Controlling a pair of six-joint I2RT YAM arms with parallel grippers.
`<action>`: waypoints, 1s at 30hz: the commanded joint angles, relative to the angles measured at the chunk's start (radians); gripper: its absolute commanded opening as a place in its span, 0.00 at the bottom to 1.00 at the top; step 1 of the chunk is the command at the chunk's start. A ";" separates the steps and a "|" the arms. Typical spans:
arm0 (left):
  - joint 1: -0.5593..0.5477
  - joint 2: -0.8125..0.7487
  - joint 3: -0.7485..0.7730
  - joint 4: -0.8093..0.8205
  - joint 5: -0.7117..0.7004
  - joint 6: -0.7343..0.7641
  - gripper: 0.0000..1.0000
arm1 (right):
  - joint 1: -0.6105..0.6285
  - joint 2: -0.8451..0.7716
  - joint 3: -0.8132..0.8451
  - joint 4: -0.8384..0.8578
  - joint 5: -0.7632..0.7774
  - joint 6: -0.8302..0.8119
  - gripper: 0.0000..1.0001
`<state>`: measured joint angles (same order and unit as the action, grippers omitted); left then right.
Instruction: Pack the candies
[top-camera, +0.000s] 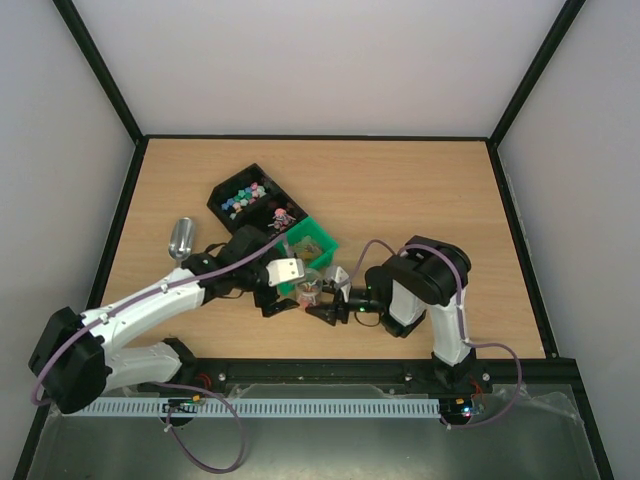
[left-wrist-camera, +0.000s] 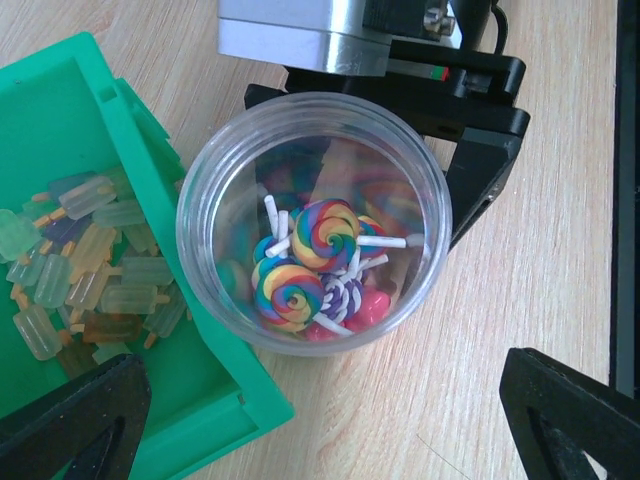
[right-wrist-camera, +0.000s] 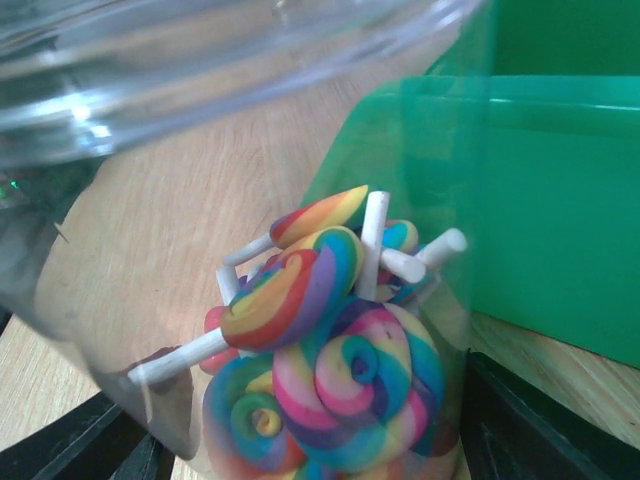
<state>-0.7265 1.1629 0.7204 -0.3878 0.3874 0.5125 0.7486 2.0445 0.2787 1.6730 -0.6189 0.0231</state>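
A clear plastic jar (left-wrist-camera: 312, 220) stands on the table against the green bin (left-wrist-camera: 150, 150). It holds several rainbow swirl lollipops (left-wrist-camera: 325, 232) with white sticks and some pink sweets. My right gripper (right-wrist-camera: 320, 440) is shut on the jar (right-wrist-camera: 250, 300), one black finger on each side, and it shows in the top view (top-camera: 327, 303). My left gripper (left-wrist-camera: 325, 415) is open and empty, hovering just to the left of the jar. Small wrapped candies (top-camera: 243, 197), pink, blue and other colours, lie in a black tray (top-camera: 222, 190) at the back left.
The green bin (top-camera: 318, 232) holds pale popsicle-shaped sweets (left-wrist-camera: 90, 270). A metal scoop (top-camera: 182, 237) lies behind the left arm. The black tray's other compartment holds a few more sweets (top-camera: 282, 216). A black rail (left-wrist-camera: 625, 190) runs along the table's near edge.
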 joint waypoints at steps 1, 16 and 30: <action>-0.005 0.010 0.037 0.012 0.037 -0.022 0.99 | 0.026 0.049 -0.025 0.178 -0.028 -0.008 0.73; 0.002 0.017 0.036 0.030 0.028 -0.045 0.99 | 0.044 0.089 0.013 0.216 -0.007 0.017 0.77; 0.002 0.034 0.040 0.046 -0.016 -0.039 0.97 | 0.063 0.100 0.006 0.228 -0.025 -0.020 0.71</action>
<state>-0.7261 1.1927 0.7414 -0.3565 0.3843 0.4675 0.7895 2.0895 0.3141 1.7058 -0.6212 0.0074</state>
